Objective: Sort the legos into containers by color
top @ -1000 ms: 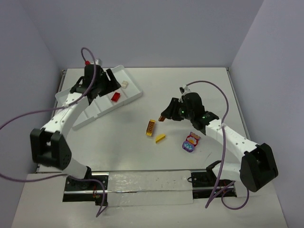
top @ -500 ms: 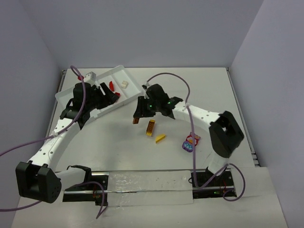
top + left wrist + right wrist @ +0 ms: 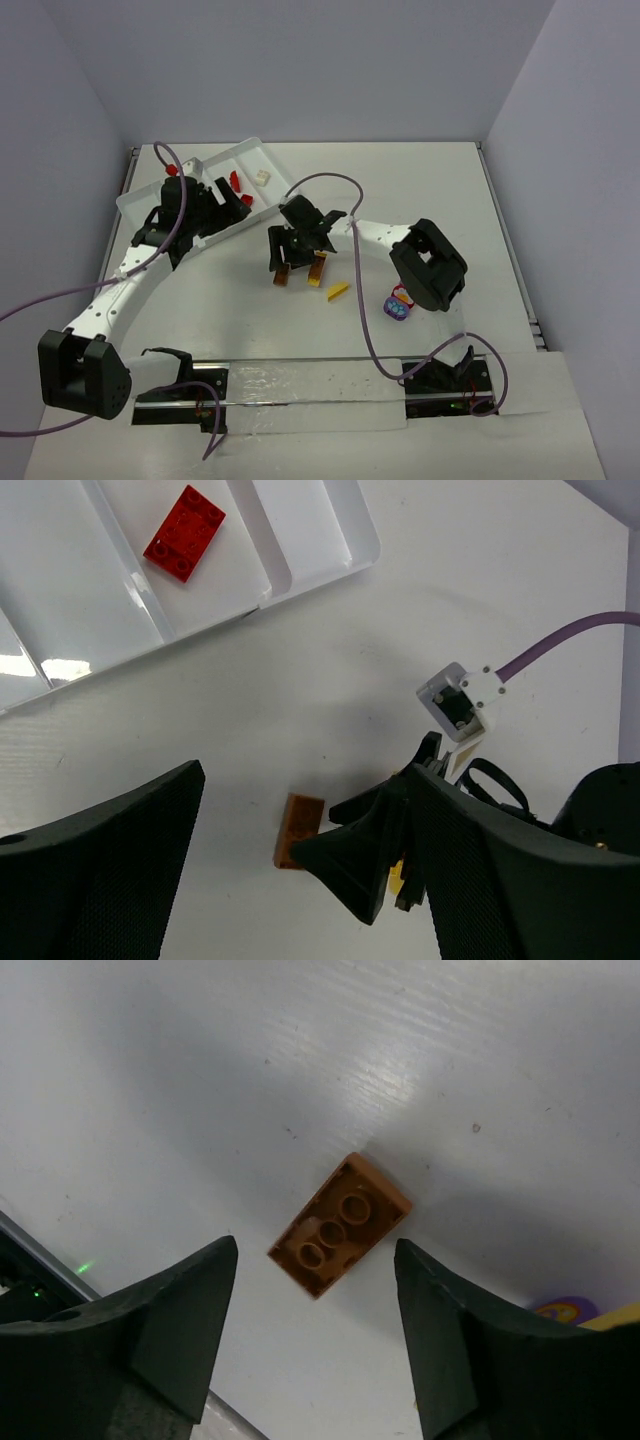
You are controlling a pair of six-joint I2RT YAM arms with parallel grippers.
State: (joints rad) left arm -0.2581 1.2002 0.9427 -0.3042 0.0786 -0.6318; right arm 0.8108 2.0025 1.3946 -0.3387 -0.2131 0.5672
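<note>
Held right gripper (image 3: 315, 1248), fingers apart, over a brown brick (image 3: 340, 1225) lying on the table (image 3: 150, 1080); held left gripper (image 3: 305, 790) wide, empty, near the tray (image 3: 330, 550).

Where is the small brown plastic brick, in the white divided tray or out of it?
Out: the brown brick lies on the table between the right gripper's open fingers, apart from the tray.
</note>
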